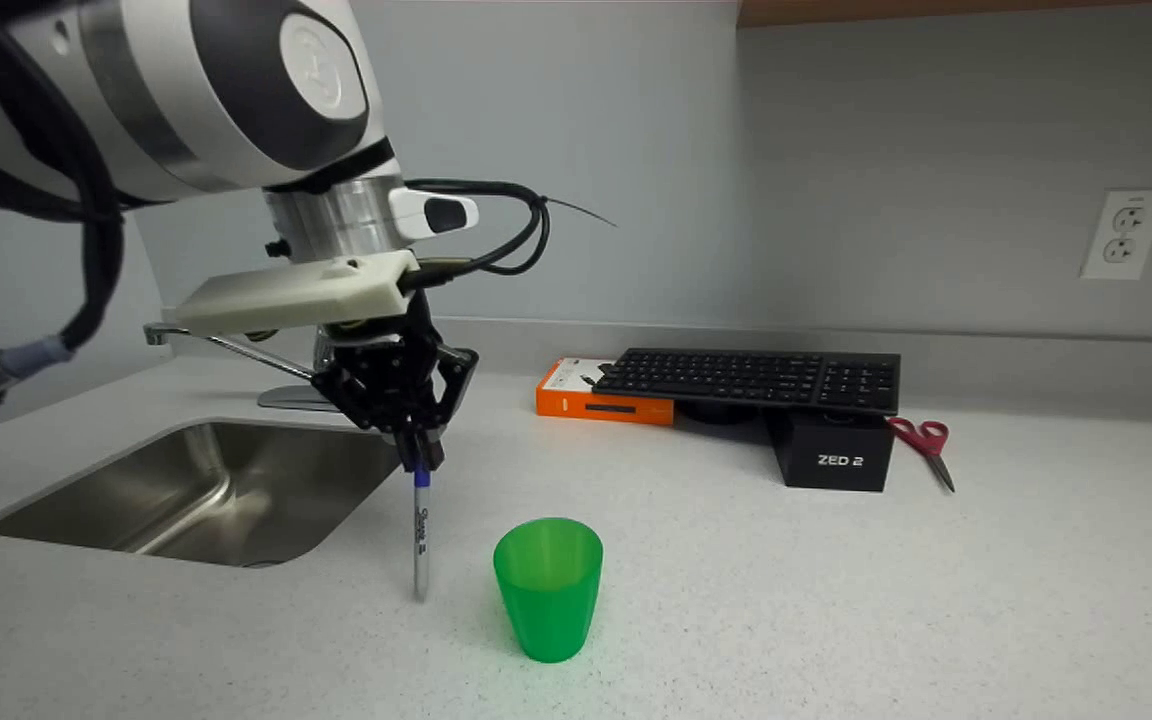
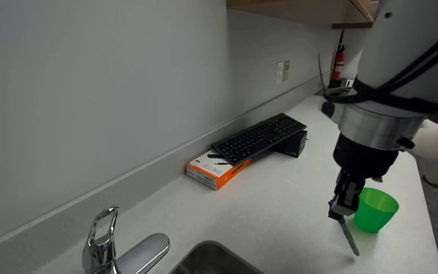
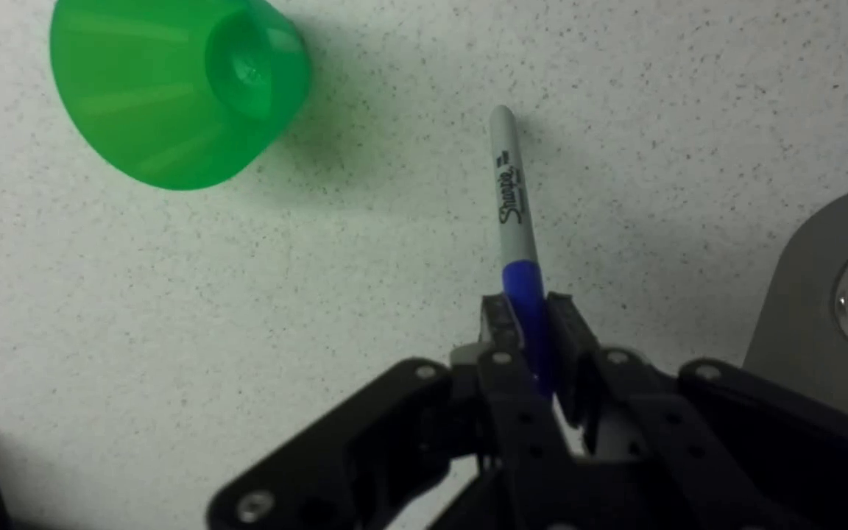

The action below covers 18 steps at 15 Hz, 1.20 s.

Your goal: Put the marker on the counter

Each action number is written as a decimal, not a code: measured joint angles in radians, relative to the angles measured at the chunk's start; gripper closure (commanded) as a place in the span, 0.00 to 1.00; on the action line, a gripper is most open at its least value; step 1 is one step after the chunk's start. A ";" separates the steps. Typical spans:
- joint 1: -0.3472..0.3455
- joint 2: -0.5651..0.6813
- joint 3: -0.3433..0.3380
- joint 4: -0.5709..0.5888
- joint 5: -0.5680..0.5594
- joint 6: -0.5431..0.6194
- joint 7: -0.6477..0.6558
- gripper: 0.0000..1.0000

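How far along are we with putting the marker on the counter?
Done: the marker looks grasped, and it is apart from the green cup. In hand: the gripper is shut on its blue cap, grey end pointing down at the counter; whether it touches, I can't tell. Left, most likely: lower it if needed, release it and back away.

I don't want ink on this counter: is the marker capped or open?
Capped: in the wrist view, the marker has its blue cap on, covering one end, and the gripper is closed on that cap.
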 measured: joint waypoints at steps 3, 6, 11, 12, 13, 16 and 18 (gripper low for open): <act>-0.001 0.091 -0.002 0.065 0.000 0.000 0.000 0.59; -0.001 0.141 -0.003 0.107 -0.002 0.000 0.000 0.37; -0.001 0.167 -0.003 0.132 -0.005 0.000 0.000 0.01; -0.001 0.168 -0.003 0.135 -0.005 0.000 0.000 0.00; -0.001 0.170 -0.003 0.138 -0.005 0.000 0.000 0.00; -0.001 0.173 -0.003 0.144 -0.005 0.000 0.000 0.00; -0.001 0.174 -0.003 0.146 -0.005 -0.001 0.000 0.00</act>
